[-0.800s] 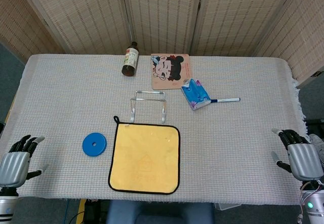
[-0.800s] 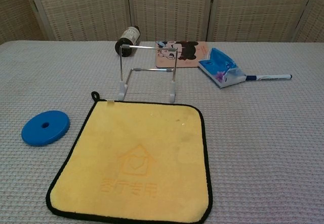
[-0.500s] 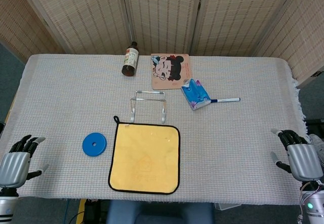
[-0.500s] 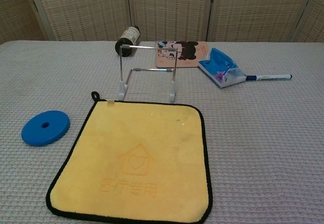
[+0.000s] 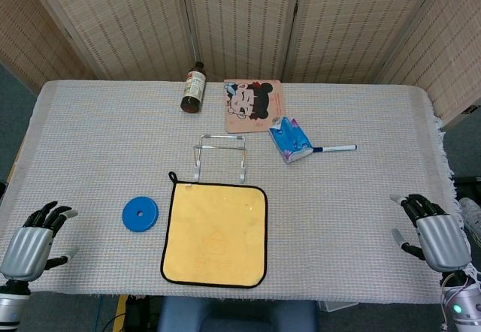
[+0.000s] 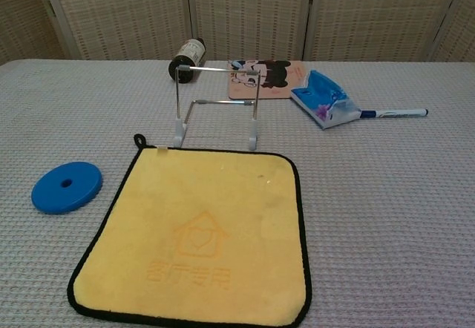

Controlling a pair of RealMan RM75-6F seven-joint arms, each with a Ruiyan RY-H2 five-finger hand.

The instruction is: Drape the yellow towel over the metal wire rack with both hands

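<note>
Both hands have edged inward from the lower frame corners: left hand [image 5: 30, 243] and right hand [image 5: 434, 236], fingers apart, empty. Yellow towel [image 5: 215, 232] lies flat, lower centre, just below the wire rack [image 5: 220, 156]. Approach begun; no grasp yet.

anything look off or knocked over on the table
Only the brown bottle: it lies on its side at the far edge, beside the cartoon mat. The yellow towel lies flat and the wire rack stands upright. Nothing looks spilled.

Woven screen [image 5: 240, 20] behind grey-clothed table [image 5: 376, 197]
</note>
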